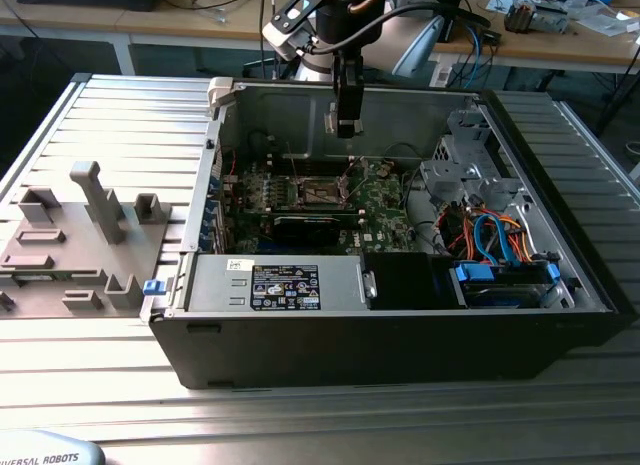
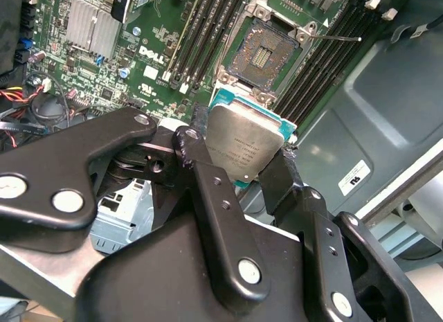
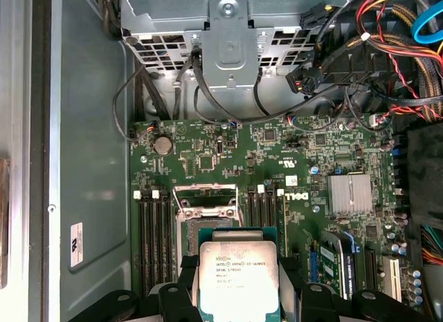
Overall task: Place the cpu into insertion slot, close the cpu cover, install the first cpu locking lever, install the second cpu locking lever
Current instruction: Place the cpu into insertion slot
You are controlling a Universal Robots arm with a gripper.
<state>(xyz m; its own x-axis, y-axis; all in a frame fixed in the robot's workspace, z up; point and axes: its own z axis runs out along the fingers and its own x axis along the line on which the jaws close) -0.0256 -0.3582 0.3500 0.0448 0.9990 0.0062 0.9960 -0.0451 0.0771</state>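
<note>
Exterior view: off-arm, high, well back from case (image 1: 400,325), looking down into its open side. Both wrist views: close behind gripper (image 2: 243,159) (image 3: 239,294), tilted down at board (image 3: 311,156), each from a different side. Both share cpu (image 2: 243,145) (image 3: 239,277), slot (image 2: 266,52) (image 3: 208,199) and memory slots (image 2: 201,31) (image 3: 156,232) beside slot.

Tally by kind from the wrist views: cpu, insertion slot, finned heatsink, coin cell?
cpu: 1
insertion slot: 1
finned heatsink: 1
coin cell: 1
Total: 4
</note>
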